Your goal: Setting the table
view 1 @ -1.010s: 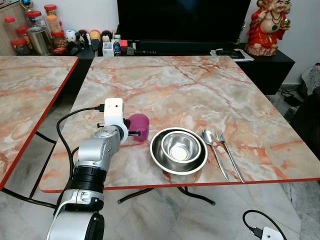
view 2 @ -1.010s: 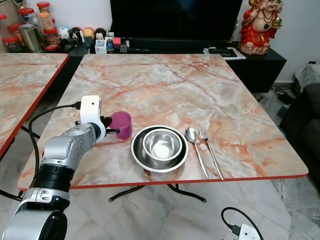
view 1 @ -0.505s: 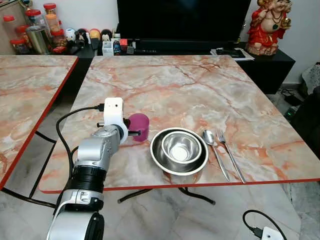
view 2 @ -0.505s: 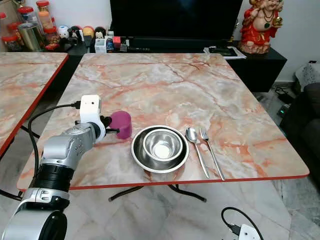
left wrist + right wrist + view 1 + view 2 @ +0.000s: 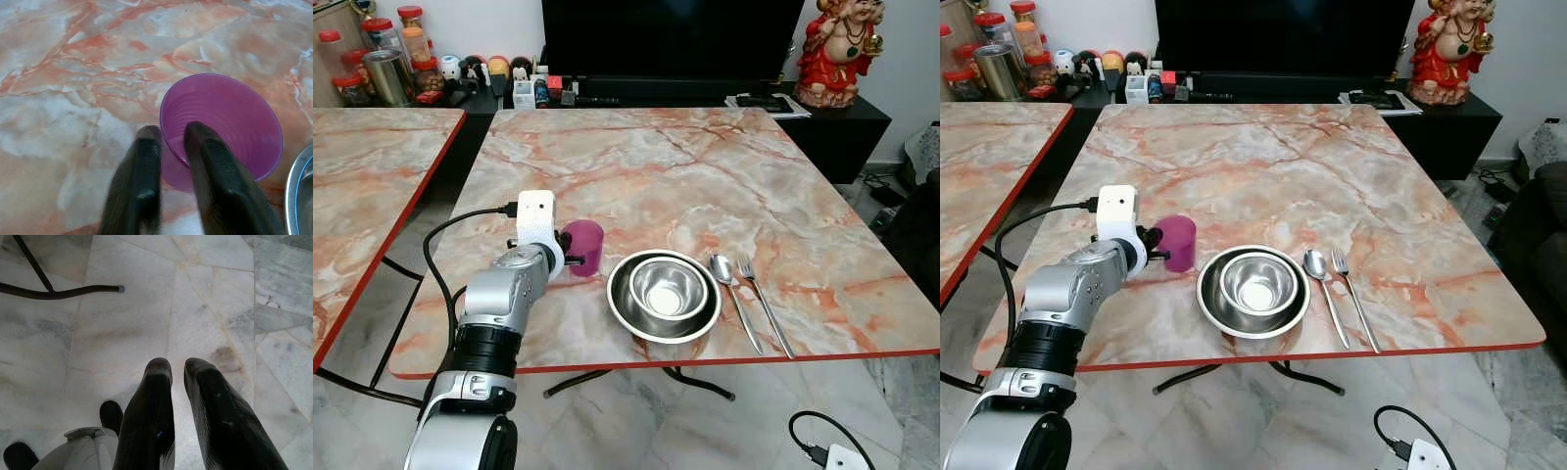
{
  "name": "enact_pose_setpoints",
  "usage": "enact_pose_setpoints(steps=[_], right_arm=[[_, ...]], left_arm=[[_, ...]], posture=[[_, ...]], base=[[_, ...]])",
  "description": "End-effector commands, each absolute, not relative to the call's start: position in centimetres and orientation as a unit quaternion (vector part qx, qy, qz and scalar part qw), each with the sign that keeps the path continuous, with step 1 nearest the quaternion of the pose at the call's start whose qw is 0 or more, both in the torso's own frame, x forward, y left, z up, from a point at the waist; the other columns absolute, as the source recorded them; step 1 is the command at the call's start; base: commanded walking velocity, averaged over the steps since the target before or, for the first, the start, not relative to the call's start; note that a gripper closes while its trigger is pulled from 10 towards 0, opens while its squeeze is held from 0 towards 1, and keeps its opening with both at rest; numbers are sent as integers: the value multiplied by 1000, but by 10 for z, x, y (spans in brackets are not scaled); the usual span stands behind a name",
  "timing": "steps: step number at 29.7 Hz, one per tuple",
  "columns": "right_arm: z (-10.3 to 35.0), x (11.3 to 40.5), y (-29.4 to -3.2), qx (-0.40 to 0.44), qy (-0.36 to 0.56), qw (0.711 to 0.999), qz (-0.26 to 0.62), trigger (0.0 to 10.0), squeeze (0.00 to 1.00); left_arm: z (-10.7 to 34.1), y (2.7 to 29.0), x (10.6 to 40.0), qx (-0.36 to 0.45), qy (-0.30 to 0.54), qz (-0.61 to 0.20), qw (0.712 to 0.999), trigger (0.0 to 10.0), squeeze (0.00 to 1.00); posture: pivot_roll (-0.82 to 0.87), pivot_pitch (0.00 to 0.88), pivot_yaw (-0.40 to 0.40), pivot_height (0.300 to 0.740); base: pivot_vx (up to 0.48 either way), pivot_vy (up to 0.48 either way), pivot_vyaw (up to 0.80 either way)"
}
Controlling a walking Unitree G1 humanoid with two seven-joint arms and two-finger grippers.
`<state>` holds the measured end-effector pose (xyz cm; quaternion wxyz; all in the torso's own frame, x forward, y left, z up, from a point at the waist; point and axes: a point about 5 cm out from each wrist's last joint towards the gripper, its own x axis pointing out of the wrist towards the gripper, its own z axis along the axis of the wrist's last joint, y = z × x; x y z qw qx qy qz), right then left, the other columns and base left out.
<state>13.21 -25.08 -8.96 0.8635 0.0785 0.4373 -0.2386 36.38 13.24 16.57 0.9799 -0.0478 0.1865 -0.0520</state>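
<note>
Purple cup (image 5: 584, 246) nudged slightly on marble table (image 5: 636, 166), seemingly pinched by left end effector (image 5: 169, 138).

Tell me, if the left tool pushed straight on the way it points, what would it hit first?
The purple cup: the left tool already pinches its near wall, one finger inside. Beyond, likely the steel bowls.

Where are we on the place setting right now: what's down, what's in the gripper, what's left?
Done: the bowl sits inside the plate, with spoon and fork lying to its right. In hand: the left gripper pinches the purple cup's wall, one finger inside and one outside, cup standing on the table left of the plate. Left: release the cup and pull back. The right gripper hangs idle over the floor.
</note>
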Motion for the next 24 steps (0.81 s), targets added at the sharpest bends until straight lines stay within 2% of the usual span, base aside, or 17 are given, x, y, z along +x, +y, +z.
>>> enact_pose_setpoints(steps=[1, 12, 20, 22, 24], right_arm=[[-89, 132, -253, 81, 431, 864, -246, 10000, 0], [-89, 132, -252, 81, 432, 864, -245, 10000, 0], [-89, 134, -251, 82, 430, 865, -245, 10000, 0], [-88, 135, -251, 82, 429, 866, -243, 10000, 0], [-88, 136, -251, 82, 427, 867, -242, 10000, 0]], left_arm=[[176, 128, 366, -47, 171, -60, 982, 10000, 0], [194, 125, 369, -61, 112, -70, 989, 10000, 0], [219, 131, 367, -80, 15, -78, 994, 10000, 0], [231, 155, 360, -75, -71, -40, 994, 10000, 0], [228, 172, 356, -43, -90, -7, 995, 10000, 0]], posture=[[69, 0, -36, 736], [71, 0, -35, 736], [73, 0, -37, 736], [78, 0, -40, 736], [82, 0, -41, 736]], base=[[0, 0, 0], [0, 0, 0], [0, 0, 0], [0, 0, 0], [0, 0, 0]])
